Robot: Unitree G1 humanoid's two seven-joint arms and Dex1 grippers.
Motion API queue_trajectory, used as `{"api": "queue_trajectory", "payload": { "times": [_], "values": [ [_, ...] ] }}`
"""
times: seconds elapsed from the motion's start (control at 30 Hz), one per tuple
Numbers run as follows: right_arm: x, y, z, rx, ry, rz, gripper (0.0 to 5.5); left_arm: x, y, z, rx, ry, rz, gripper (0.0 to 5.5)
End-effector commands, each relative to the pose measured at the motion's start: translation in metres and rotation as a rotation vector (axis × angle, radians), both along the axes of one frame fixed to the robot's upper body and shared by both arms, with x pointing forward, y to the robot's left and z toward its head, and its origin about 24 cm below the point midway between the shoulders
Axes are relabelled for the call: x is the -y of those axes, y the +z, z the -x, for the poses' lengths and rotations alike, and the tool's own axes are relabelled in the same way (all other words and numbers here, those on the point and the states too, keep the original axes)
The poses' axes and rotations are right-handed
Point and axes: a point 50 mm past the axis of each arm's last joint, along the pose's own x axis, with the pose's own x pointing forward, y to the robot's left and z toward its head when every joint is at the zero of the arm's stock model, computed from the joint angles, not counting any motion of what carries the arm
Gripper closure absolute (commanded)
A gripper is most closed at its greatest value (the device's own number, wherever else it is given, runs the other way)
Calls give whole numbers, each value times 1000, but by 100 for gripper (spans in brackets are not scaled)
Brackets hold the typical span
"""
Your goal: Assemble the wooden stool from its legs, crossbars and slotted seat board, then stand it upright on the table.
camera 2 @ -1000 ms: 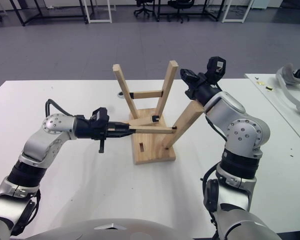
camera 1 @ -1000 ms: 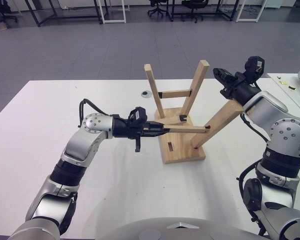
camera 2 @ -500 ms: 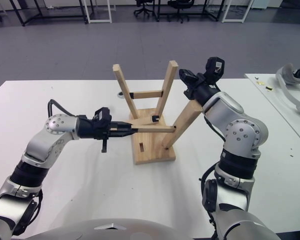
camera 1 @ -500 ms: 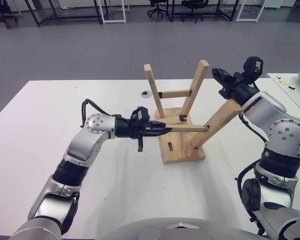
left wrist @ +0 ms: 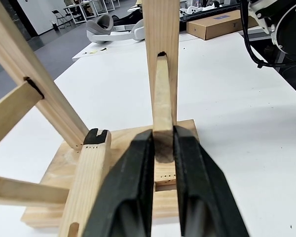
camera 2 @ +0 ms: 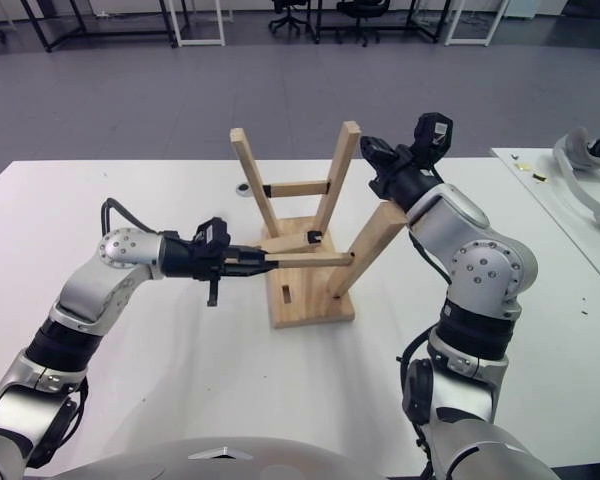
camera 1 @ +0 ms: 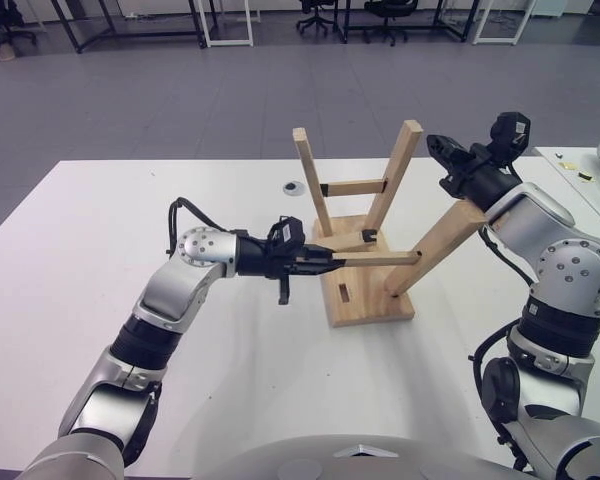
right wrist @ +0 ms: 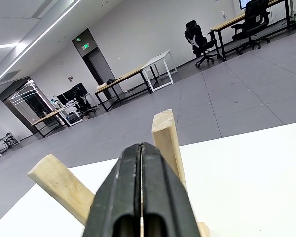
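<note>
The stool lies upside down, its seat board point(camera 1: 375, 305) flat on the white table. Two legs point(camera 1: 310, 180) point(camera 1: 395, 175) stand up from it, joined by a crossbar point(camera 1: 355, 187). A third leg point(camera 1: 435, 245) leans out to the right. My left gripper point(camera 1: 325, 261) is shut on a second crossbar point(camera 1: 375, 260), held level, with its far end in the slot of the leaning leg point(left wrist: 160, 24). A short bar point(left wrist: 89, 182) with a black tip lies beside it. My right gripper point(camera 1: 450, 160) is shut with nothing between its fingers, right at the leaning leg's top end.
A small round cap point(camera 1: 294, 187) sits on the table behind the stool. A grey headset point(camera 2: 595, 150) lies on the neighbouring table at the right. The white table point(camera 1: 130, 200) stretches wide to the left and front.
My left gripper has moved a little to the right with the crossbar, and the stool has shifted slightly right with it. The right gripper has stayed put.
</note>
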Motion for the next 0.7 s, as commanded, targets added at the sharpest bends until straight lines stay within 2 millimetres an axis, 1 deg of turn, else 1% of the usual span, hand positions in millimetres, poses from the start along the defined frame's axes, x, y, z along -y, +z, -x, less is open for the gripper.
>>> {"api": "queue_trajectory", "payload": {
  "times": [0.03,0.2,0.53,0.7],
  "values": [
    [-8,-5,1,-18,24,-5,550,12,14,-1,48,-61,-3,509],
    [-8,-6,2,-18,15,-11,550,17,16,3,50,-91,-2,509],
    [-8,-5,1,-15,12,-15,550,29,5,6,8,-116,4,509],
    [-8,-5,1,-16,12,-17,550,34,11,5,25,-135,8,509]
  ]
}}
